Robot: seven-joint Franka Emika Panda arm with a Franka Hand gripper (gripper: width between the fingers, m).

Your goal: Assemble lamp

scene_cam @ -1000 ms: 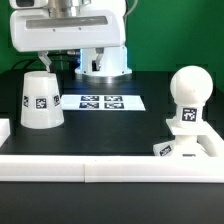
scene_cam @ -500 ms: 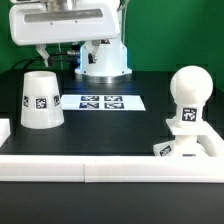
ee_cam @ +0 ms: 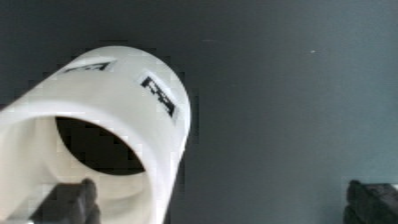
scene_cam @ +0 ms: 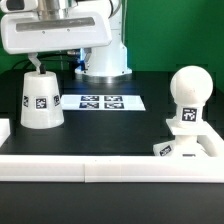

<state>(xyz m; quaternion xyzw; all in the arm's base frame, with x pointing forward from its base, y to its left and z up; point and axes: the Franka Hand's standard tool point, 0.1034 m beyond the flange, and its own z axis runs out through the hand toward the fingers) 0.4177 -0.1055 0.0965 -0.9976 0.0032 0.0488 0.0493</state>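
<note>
The white cone shade (scene_cam: 40,100) stands wide end down on the dark table at the exterior view's left. In the wrist view the shade (ee_cam: 111,125) shows its open narrow top. My gripper (scene_cam: 58,63) hangs just above it, open and empty. One finger (scene_cam: 36,63) is over the shade's top and the other is off to the side of the shade. In the wrist view my gripper (ee_cam: 221,205) has one finger (ee_cam: 68,204) over the shade's rim. The round bulb (scene_cam: 188,92) stands on its stem in the low base (scene_cam: 192,148) at the exterior view's right.
The marker board (scene_cam: 101,101) lies flat on the table behind the shade. The white robot pedestal (scene_cam: 106,62) stands at the back. A white rail (scene_cam: 90,168) runs along the table's front edge, with a short white wall (scene_cam: 3,128) at the left.
My gripper has moved toward the exterior view's left and a little lower, and it is now above the shade. The lamp parts have not moved.
</note>
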